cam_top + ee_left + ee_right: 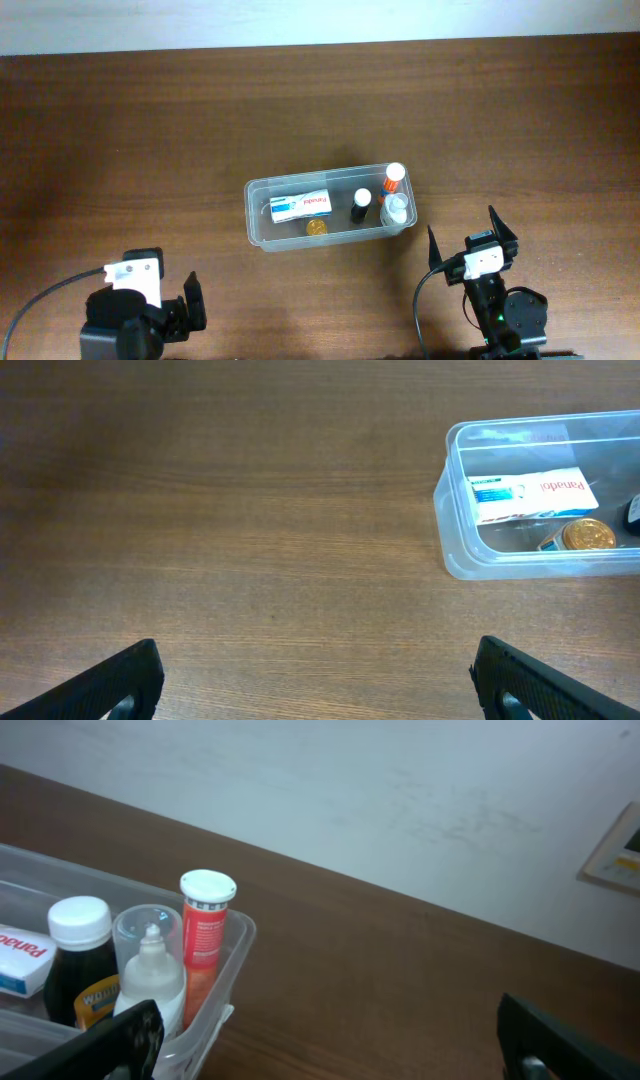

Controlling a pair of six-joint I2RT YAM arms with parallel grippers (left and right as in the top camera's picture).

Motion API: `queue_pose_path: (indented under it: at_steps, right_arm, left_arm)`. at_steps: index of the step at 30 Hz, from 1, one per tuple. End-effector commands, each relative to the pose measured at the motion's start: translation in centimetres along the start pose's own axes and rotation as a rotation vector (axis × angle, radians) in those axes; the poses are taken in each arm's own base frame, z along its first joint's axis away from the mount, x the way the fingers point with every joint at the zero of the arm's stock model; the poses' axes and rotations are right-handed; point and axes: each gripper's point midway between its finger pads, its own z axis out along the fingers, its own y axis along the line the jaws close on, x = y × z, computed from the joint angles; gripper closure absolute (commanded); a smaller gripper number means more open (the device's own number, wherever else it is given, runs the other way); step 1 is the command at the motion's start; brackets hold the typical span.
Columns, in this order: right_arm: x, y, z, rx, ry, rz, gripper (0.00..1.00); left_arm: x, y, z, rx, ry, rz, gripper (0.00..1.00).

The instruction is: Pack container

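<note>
On the counter [120, 120], below and left of the container [248, 212], your left jaws gape wide, holding nothing. The container sits mid-counter, holding a carton [300, 207], dark bottle [361, 207] and orange tube [393, 178]. Below its right corner, your right jaws spread wide, empty.

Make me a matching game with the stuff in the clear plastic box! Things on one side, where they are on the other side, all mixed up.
Things:
1. white and blue cardboard medicine box
2. small bottle with a gold cap
3. dark bottle with a white cap
4. orange tube with a white cap

Places in the clear plastic tub:
A. upright in the far right corner
B. on the floor, between the medicine box and the near wall
C. upright, just right of the medicine box
D. lying down, filling much of the left half

Pairs: 1-D, 2-B, 3-C, 4-A.
</note>
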Motion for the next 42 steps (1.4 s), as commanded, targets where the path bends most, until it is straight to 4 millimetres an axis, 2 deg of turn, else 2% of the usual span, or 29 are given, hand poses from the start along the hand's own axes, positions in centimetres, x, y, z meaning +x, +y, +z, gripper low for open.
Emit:
queue_pose_path:
  at_steps: [1,37,42]
  right_arm:
    - [-0.1,0.7,0.0,-0.035,-0.012,0.011,0.02]
    - [-0.1,0.7,0.0,-0.036,-0.010,0.011,0.02]
    - [-0.1,0.7,0.0,-0.036,-0.010,0.011,0.02]
  left_arm:
    - [0.0,0.1,-0.1,-0.007,-0.006,-0.004,0.01]
    - [0.0,0.2,0.0,-0.009,-0.007,-0.003,0.01]
    - [-0.3,0.0,1.2,-0.007,-0.078,-0.019,0.01]
